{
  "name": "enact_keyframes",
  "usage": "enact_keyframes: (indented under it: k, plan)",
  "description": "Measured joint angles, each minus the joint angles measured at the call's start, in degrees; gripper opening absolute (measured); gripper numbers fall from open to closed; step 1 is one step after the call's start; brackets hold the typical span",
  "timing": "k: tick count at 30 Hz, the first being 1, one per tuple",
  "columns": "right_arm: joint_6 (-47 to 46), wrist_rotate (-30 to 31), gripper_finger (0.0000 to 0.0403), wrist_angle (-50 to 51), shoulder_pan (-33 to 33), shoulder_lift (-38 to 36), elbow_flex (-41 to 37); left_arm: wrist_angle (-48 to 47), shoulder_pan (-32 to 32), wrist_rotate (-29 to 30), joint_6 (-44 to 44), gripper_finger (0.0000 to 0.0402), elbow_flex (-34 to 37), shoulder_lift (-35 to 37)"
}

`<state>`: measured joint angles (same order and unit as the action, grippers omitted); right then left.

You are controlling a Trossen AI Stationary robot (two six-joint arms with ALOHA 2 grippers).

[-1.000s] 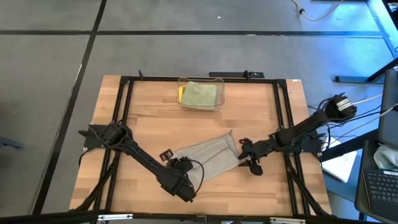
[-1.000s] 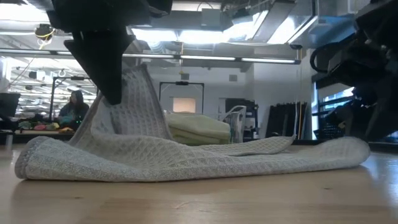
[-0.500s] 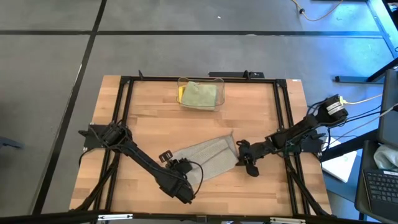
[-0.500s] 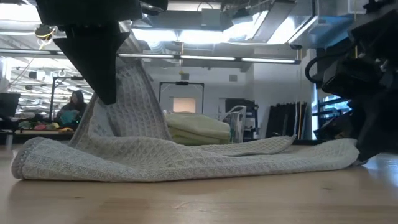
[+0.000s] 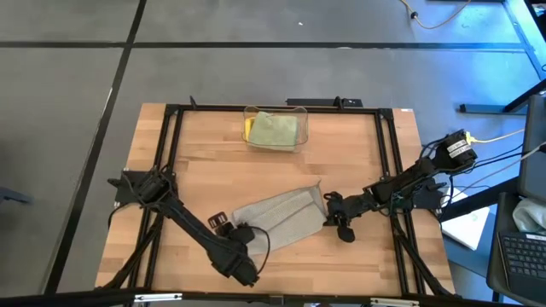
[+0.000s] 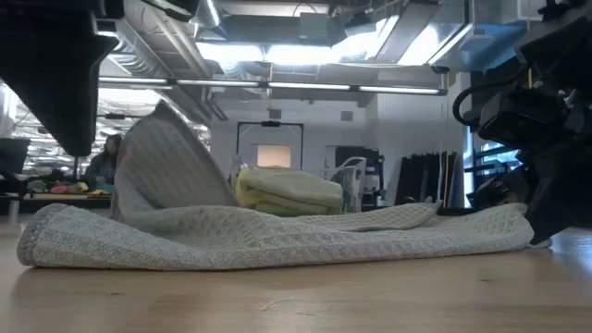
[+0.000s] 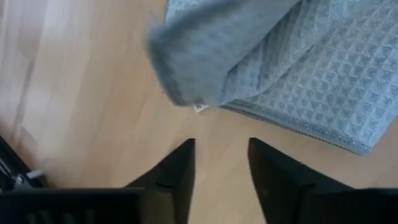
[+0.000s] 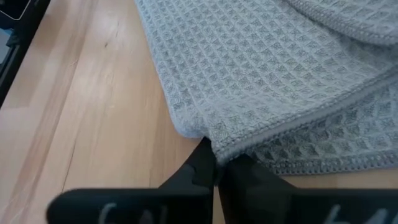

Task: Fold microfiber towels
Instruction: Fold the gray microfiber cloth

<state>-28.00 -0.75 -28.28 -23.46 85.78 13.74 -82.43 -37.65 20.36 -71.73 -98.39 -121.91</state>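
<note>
A grey waffle-weave towel lies partly folded on the table's middle, slanting from near left to far right. Its left flap stands up loosely off the rest of the cloth. My left gripper hovers open just off the towel's left end, touching nothing, with the curled towel corner ahead of its fingers. My right gripper is shut on the towel's right end. My right gripper pinches the towel's hemmed corner at its right end between its two fingers. The fingers slant down from the table's right side. Whether they have one layer or several, I cannot tell. The towel lies slack on the table.
A clear plastic bin at the table's far middle holds a folded pale green towel over a yellow one. A black frame runs around the tabletop. Bare wood lies left of and in front of the towel.
My left gripper has let go of the towel's left flap and drawn back toward the table's left edge; the flap, held up before, now sags and leans over. My right gripper has come down onto the towel's right end and shut on it.
</note>
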Motion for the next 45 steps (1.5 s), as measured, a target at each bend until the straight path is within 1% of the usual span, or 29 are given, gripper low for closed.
enact_keyframes:
  k: [4, 6, 8, 10, 13, 14, 16, 18, 21, 24, 27, 30, 33, 35, 39, 45]
  plan:
    - [0.04, -0.05, 0.0006, 0.03, 0.0, 0.02, -0.03, 0.13, -0.6, -0.02, -2.34, 0.0188, 0.0, 0.01]
    - [-0.23, -0.12, 0.0012, 0.03, 0.0, 0.04, -0.03, 1.6, -1.27, 0.02, -5.71, 0.0206, 0.0, 0.02]
    - [-0.53, -0.38, 0.0019, 0.03, 0.0, 0.07, -0.03, 5.31, -2.66, 0.57, -11.16, 0.0217, 0.0, 0.02]
    - [-0.79, -0.78, 0.0022, 0.03, -0.02, 0.07, -0.05, 11.0, -4.72, 0.84, -15.31, 0.0222, 0.0, 0.04]
    - [0.08, -0.82, 0.0017, -0.04, -0.01, 0.07, -0.07, 18.51, -8.17, 1.67, -22.39, 0.0223, 0.0, 0.04]
    - [0.8, -0.8, 0.0013, -0.05, -0.02, 0.07, -0.08, 19.96, -9.32, 3.14, -25.06, 0.0222, 0.0, 0.04]
    - [1.89, -0.52, 0.0007, -0.31, -0.05, 0.07, -0.15, 21.29, -11.38, 8.24, -30.86, 0.0222, 0.0, 0.04]
    - [3.05, -0.37, 0.0006, -0.81, -0.07, 0.11, -0.18, 20.84, -12.76, 13.06, -36.32, 0.0222, 0.0, 0.09]
    - [4.34, -0.35, 0.0011, -1.25, -0.07, 0.15, -0.18, 18.61, -13.66, 16.34, -41.43, 0.0223, 0.0, 0.09]
    - [4.51, -0.29, 0.0021, -1.3, -0.07, 0.15, -0.18, 19.23, -13.2, 16.93, -43.43, 0.022, 0.8, -0.56]
    - [5.53, -0.18, 0.002, -1.33, -0.07, 0.15, -0.18, 22.97, -11.94, 16.89, -43.83, 0.022, 3.39, -2.31]
    - [5.82, -0.1, 0.001, -1.34, -0.07, 0.15, -0.18, 25.18, -11.13, 14.81, -49.17, 0.022, 6.6, -3.11]
    - [5.86, -0.39, 0.0006, -1.3, -0.07, 0.15, -0.18, 25.2, -11.06, 11.89, -49.73, 0.0222, 8.14, -3.43]
    - [5.85, -0.37, 0.0009, -1.29, -0.07, 0.15, -0.18, 24.94, -11.1, 12.46, -49.71, 0.0222, 8.11, -3.13]
    - [5.97, -0.37, 0.0019, -1.26, -0.04, 0.15, -0.16, 24.74, -11.04, 15.38, -49.4, 0.0221, 8.11, -2.93]
    - [6.34, -0.37, 0.0006, -1.26, -0.04, 0.13, -0.16, 25.42, -10.36, 15.69, -49.22, 0.022, 8.54, -2.89]
